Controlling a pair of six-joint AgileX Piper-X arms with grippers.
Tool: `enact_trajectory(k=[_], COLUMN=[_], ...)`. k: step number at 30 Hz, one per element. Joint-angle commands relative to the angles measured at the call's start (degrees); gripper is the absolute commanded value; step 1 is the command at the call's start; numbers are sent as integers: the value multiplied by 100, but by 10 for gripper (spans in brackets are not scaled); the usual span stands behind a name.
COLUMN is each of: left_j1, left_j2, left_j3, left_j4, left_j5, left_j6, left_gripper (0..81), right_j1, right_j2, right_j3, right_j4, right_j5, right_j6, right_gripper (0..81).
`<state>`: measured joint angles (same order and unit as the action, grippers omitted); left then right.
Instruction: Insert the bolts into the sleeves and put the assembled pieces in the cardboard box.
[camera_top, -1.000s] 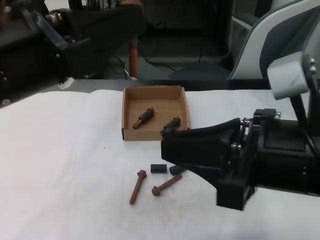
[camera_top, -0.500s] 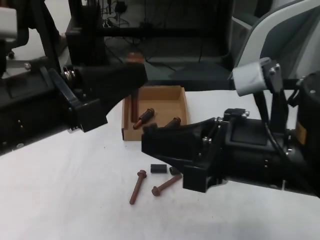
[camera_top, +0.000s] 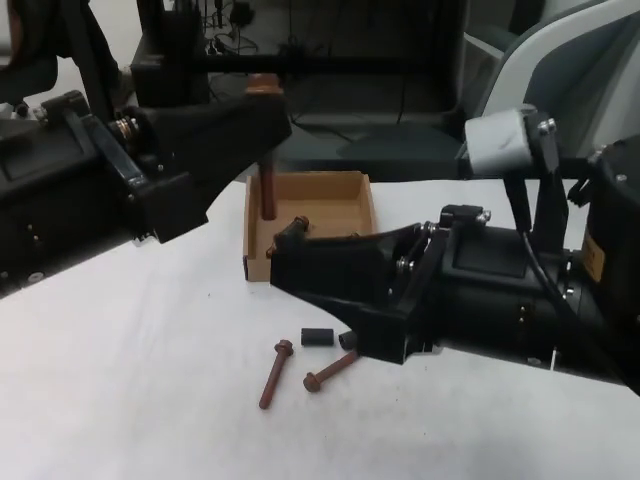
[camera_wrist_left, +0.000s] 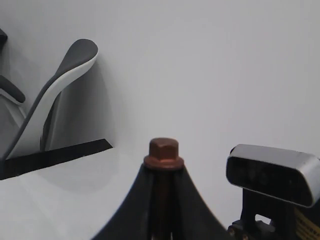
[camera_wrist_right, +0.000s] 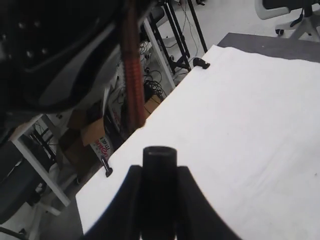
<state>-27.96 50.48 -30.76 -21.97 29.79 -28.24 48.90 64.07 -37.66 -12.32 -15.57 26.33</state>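
Observation:
My left gripper (camera_top: 266, 112) (camera_wrist_left: 163, 175) is shut on a rust-brown bolt (camera_top: 267, 170) (camera_wrist_left: 163, 153), held upright with its shaft hanging over the cardboard box (camera_top: 360, 205). My right gripper (camera_top: 283, 246) (camera_wrist_right: 159, 175) is shut on a black sleeve (camera_wrist_right: 159, 159), just in front of the box and below the bolt's tip. The right wrist view has that bolt (camera_wrist_right: 132, 75) just beyond the sleeve's open end. On the cloth lie two loose bolts (camera_top: 273, 372) (camera_top: 332, 370) and a loose sleeve (camera_top: 316, 336). A second sleeve (camera_top: 348, 341) is half hidden under the right arm.
The right arm's body covers much of the box's inside; one dark assembled piece (camera_top: 297, 222) peeks out there. The bench is covered by a white cloth (camera_top: 150, 400). Dark equipment and chairs stand beyond the far edge.
Both arms have closed in over the box. The left gripper lowered the bolt. The right gripper carried the sleeve leftward, beneath the bolt.

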Motion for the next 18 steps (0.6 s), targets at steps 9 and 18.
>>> enact_trajectory(k=[9,18], left_j1=[-4,-4], left_j2=[465,545], left_j3=[-11,-11], left_j4=[-980,-1044], left_j5=[-41,5], left_j6=[-508,-643], left_gripper=[17,17], right_j1=[27,27], right_j2=[-14,-14], right_j3=[-32,-32], right_j4=[-387,-452], right_j5=[-31,-20], right_j6=[211,200], right_gripper=[4,4])
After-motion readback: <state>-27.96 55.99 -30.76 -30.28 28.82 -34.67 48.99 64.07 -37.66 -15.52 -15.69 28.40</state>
